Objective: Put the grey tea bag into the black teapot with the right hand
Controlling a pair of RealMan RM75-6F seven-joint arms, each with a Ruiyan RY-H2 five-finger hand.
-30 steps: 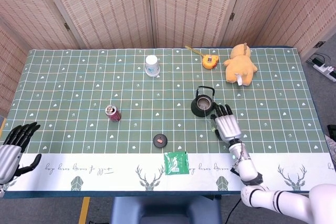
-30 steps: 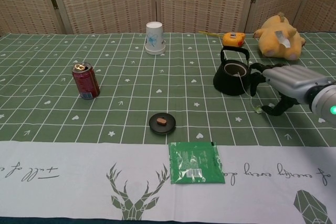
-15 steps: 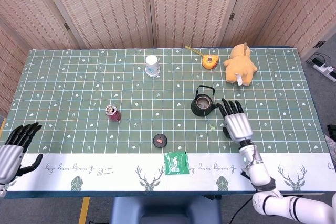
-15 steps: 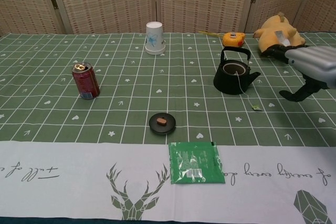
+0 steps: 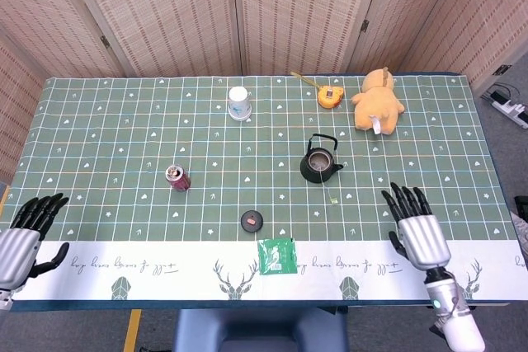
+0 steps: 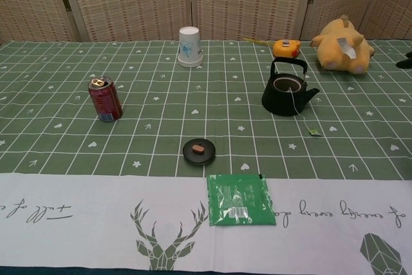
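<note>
Green tablecloth (image 6: 64, 127): black teapot (image 6: 286, 94) upright, spout right; right robot hand (image 5: 415, 232) spread, empty.

Silver-backed right hand (image 5: 417, 237) and left hand (image 5: 18, 243), black fingers (image 5: 402, 201).

Both the left hand (image 5: 23, 238) and right hand (image 5: 415, 232) hover, fingers spread.

Worktop (image 6: 64, 152) covered by a green patterned cloth with a white deer-print border. Resting on it: black teapot (image 6: 287, 92), its string trailing to a small tag (image 6: 314, 132); red can (image 6: 105, 100); white cup (image 6: 189, 46); dark round lid (image 6: 198, 151); green packet (image 6: 240, 199); yellow plush toy (image 6: 341, 52); an orange object (image 6: 285, 47), possibly a tape measure.
</note>
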